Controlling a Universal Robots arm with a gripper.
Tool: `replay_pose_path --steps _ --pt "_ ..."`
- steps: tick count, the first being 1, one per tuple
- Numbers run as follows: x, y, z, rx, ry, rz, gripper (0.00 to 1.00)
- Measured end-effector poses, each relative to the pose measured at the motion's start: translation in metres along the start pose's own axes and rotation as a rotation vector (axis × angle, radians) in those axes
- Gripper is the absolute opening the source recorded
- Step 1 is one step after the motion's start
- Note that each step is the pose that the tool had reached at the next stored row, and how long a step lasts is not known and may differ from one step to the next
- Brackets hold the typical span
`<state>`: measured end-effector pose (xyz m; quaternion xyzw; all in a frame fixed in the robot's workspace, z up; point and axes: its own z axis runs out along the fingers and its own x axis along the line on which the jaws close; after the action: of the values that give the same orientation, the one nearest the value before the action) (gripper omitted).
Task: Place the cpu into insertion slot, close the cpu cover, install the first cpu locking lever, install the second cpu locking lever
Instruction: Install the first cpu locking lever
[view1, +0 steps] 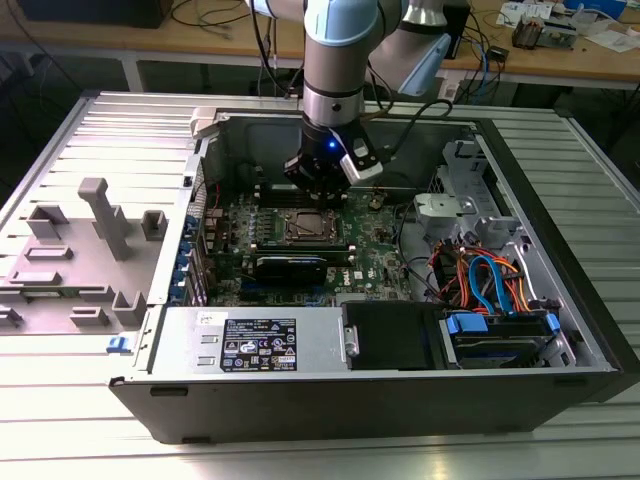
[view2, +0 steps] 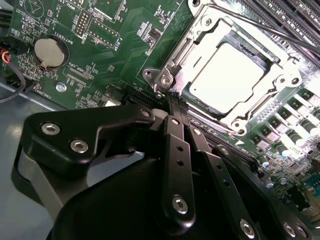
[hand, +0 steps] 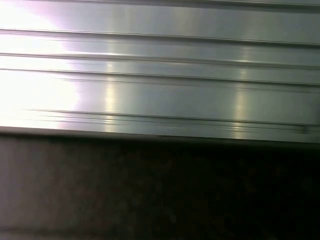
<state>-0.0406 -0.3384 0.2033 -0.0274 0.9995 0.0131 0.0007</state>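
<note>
Black two-finger gripper (view2: 172, 97), tips pressed together, pokes at the corner of the grey-metal framed cpu cover (view2: 175, 55).

The dull silver square cpu (view2: 227, 75) sits in the insertion slot (view1: 306, 227) of the green motherboard (view2: 110, 45), cover down. Judged: push the thin wire lever sideways under its hook, gently. Most board lettering is too small to read; one word is printed beside the round coin battery (view2: 49, 52).

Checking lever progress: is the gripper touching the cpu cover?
Cannot tell. In the second wrist view the gripper tips meet the corner of the cpu cover, but neither contact nor gap shows plainly.
</note>
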Motion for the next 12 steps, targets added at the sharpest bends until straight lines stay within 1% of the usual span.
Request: replay_pose_path --steps 4,7,10,11,12 --pt "0.0001 0.0009 -0.0007 -0.0007 -0.0001 0.0 0.11" --pt "0.0002 0.001 -0.0041 -0.0005 0.0001 0.0 0.11" --pt "0.0002 0.0009 -0.0052 -0.0008 -0.0001 0.0 0.11" --pt "0.0003 0.0007 -0.0052 -0.0004 0.0 0.0 0.11" --pt "0.0003 0.0003 -0.0053 0.0014 0.0001 0.0 0.11"
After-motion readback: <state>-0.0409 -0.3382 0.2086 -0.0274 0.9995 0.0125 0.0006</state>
